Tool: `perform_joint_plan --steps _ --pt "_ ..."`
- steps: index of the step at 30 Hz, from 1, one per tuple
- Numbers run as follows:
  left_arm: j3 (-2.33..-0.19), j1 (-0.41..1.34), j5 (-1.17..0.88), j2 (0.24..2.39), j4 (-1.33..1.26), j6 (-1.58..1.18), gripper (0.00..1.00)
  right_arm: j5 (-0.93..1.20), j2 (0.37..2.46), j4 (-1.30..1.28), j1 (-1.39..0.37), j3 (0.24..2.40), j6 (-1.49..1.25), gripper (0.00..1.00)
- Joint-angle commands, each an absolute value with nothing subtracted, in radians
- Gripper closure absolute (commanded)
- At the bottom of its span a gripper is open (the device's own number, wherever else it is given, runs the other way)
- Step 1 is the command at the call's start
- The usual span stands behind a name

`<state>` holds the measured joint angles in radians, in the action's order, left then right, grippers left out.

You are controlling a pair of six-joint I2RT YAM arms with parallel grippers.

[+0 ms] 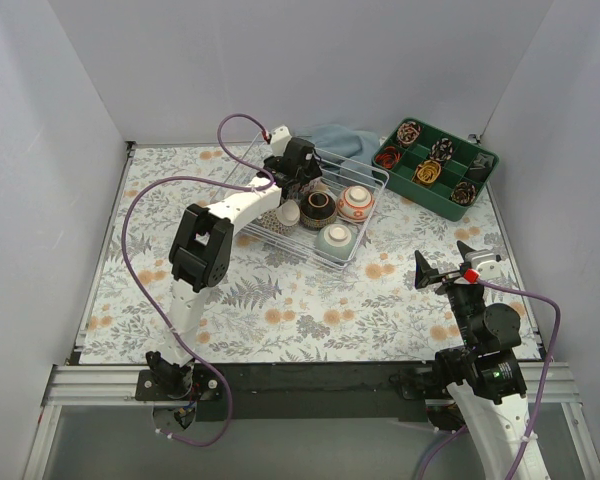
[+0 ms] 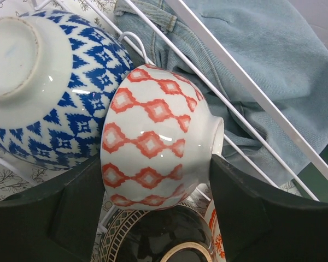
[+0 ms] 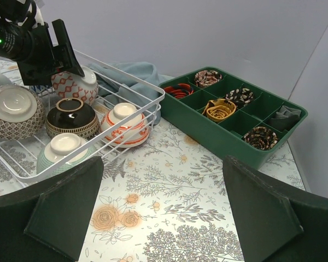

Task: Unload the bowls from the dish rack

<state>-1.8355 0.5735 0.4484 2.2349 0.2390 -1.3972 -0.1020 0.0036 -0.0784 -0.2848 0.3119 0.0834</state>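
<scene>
With the left end effector (image 2: 156,177) clamped on the red bowl (image 2: 153,136) inside the rack (image 2: 251,90) (right end effector (image 3: 163,180) open, idle), a tilted lift may snag the rack or knock the blue bowl (image 2: 49,93).

Green compartmented tray (image 3: 224,143) holding coiled items (image 3: 219,109), blue denim cloth (image 2: 251,60) near it; floral tablecloth (image 1: 280,300)

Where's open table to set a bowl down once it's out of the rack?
Widest bare table is in front of the dish rack, toward the near edge. A narrower strip runs between rack and green tray. The rack is packed with bowls, and blue cloth fills the space behind it.
</scene>
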Motion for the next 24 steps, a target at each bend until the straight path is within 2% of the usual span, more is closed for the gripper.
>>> perform_joint_plan --steps 1,12,13,16,24 --pt "-1.847 0.574 0.442 2.206 0.258 -1.393 0.41 -0.115 -0.181 -0.040 -0.291 0.310 0.095 0.01" --pt "-1.812 0.575 0.425 2.100 0.227 -1.328 0.71 -0.114 -0.186 -0.043 -0.291 0.310 0.095 0.01" --pt "-1.807 0.575 0.413 2.094 0.212 -1.309 0.76 -0.112 -0.186 -0.041 -0.293 0.310 0.094 0.01" --pt "-1.802 0.575 0.384 2.073 0.196 -1.281 0.82 -0.112 -0.187 -0.041 -0.293 0.310 0.094 0.01" --pt "-1.793 0.578 0.284 2.046 0.149 -1.100 0.89 -0.110 -0.187 -0.041 -0.291 0.311 0.094 0.01"
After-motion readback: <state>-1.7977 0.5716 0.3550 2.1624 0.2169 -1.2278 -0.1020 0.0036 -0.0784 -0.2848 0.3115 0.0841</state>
